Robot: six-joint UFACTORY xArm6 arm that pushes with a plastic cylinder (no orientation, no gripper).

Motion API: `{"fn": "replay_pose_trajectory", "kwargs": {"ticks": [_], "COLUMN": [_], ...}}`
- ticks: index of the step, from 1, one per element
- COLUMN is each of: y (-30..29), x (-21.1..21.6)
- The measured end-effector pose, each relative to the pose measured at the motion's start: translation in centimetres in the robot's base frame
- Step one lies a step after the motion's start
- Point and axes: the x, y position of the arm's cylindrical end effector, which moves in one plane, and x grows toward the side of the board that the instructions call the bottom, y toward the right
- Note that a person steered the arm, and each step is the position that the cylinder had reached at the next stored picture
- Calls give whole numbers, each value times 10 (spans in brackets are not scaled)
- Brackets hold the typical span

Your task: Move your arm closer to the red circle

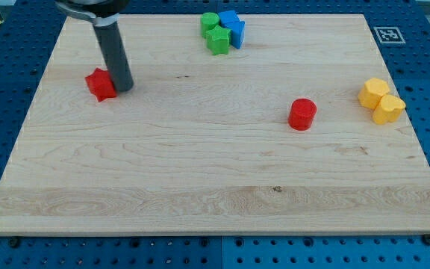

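The arm has no gripper, so nothing is held; the tip stands in the upper left of the frame, touching or just beside the red star-like block. The red circle lies well apart, right of centre on the wooden board. To do this step well, the tip should probably slide to the view's right and slightly down over bare board, stopping just beside the circle without pushing it.
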Motion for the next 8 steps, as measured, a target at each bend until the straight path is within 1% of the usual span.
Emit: {"fn": "replay_pose_trajectory", "kwargs": {"ticks": [1,2,3,5,6,8], "y": [-12,6,74,77,90,169], "x": [0,0,2,1,2,1]}}
